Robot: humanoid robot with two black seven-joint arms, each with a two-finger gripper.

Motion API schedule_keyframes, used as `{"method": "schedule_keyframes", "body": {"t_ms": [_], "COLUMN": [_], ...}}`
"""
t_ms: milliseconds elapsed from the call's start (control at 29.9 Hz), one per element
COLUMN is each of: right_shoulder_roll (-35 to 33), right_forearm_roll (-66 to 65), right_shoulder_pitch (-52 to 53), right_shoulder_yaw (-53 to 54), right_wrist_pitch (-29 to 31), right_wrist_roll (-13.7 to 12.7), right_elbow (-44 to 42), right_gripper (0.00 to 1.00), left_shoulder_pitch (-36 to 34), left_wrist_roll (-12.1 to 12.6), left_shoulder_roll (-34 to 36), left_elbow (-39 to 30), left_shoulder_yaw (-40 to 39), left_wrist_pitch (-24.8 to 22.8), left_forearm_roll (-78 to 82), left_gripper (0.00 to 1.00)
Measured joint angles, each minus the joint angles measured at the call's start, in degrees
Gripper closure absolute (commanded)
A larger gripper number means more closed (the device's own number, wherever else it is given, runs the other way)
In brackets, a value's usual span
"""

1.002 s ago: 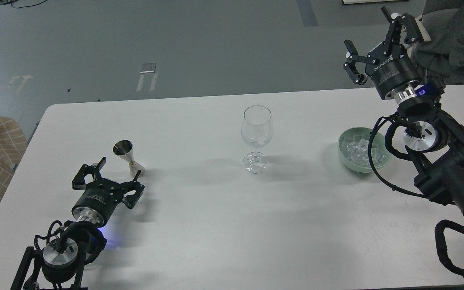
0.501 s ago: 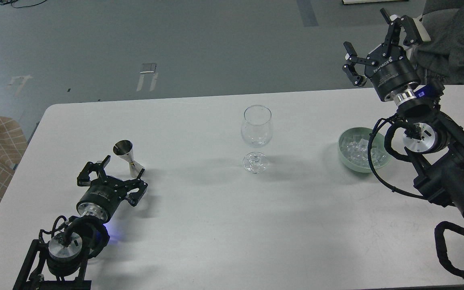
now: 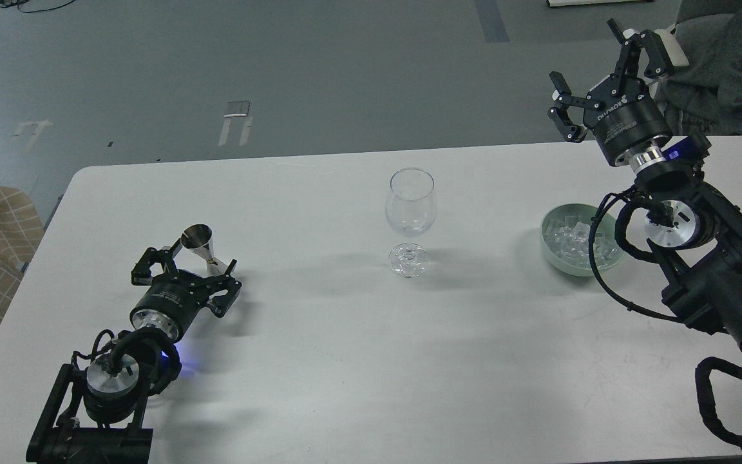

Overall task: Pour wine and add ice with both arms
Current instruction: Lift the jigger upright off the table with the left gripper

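On your white table (image 3: 319, 348) stand a steel jigger (image 3: 203, 248), a wine glass (image 3: 411, 222) and a green bowl (image 3: 554, 254) of ice (image 3: 570, 236).

Probably a robotics lab: a plain white table (image 3: 319, 361) stands on a bare grey floor (image 3: 281, 71) marked with tape strips (image 3: 236, 119), loose cables (image 3: 4, 6) trailing nearby.

Single head view: high, facing forward-down over white table (image 3: 345, 361), mid-range, floor beyond.

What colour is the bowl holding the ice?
Pale green bowl, best seen in the head view, with clear ice inside.
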Motion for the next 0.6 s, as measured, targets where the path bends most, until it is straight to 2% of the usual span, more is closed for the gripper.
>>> {"method": "schedule_keyframes", "body": {"t_ms": [234,301,367,401,501,601], "right_shoulder_roll": [0.00,0.00,0.00,0.00,0.00,0.11], "right_forearm_roll": [0.00,0.00,0.00,0.00,0.00,0.00], "right_shoulder_pitch": [-0.05,-0.08,-0.08,-0.08,-0.09,-0.33], "right_shoulder_yaw": [0.00,0.00,0.00,0.00,0.00,0.00], "right_wrist_pitch": [0.00,0.00,0.00,0.00,-0.01,-0.02], "right_wrist_roll": [0.00,0.00,0.00,0.00,0.00,0.00], "right_elbow": [-0.01,-0.01,-0.01,-0.01,-0.01,-0.01], "right_gripper": [0.00,0.00,0.00,0.00,0.00,0.00], "left_shoulder_pitch": [-0.75,-0.88,-0.95,-0.99,-1.09,-1.13], "left_wrist_roll": [-0.01,-0.01,-0.08,-0.12,-0.59,-1.24], "left_shoulder_roll": [0.00,0.00,0.00,0.00,0.00,0.00], "left_elbow": [0.72,0.73,0.73,0.73,0.73,0.73], "left_shoulder_yaw": [0.00,0.12,0.16,0.16,0.22,0.31], "left_wrist_pitch": [0.09,0.09,0.09,0.09,0.09,-0.03], "left_forearm_roll": [0.00,0.00,0.00,-0.01,0.00,0.05], "left_gripper": [0.08,0.23,0.30,0.40,0.56,0.67]}}
